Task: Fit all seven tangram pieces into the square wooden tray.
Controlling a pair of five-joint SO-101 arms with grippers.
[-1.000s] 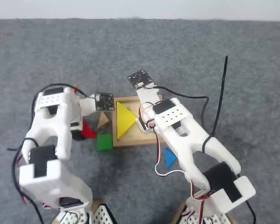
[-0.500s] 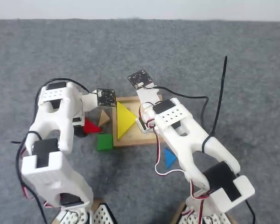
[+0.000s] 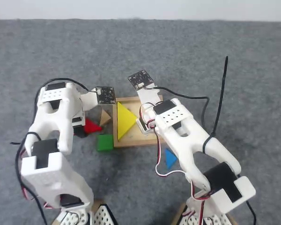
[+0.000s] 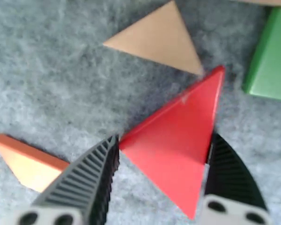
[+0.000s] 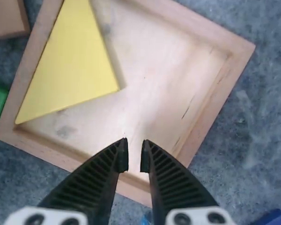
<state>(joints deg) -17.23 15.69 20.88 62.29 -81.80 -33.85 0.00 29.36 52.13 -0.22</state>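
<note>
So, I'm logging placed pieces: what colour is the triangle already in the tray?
The triangle is yellow, clearest in the right wrist view.

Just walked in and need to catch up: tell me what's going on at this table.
Two arms are working on a tangram. The left gripper is shut on the red triangle, over the grey mat near the tan triangle, green piece and orange piece. The right gripper hangs over the wooden tray, closed and empty. The yellow triangle lies in the tray; a blue piece lies on the mat outside it.
</note>
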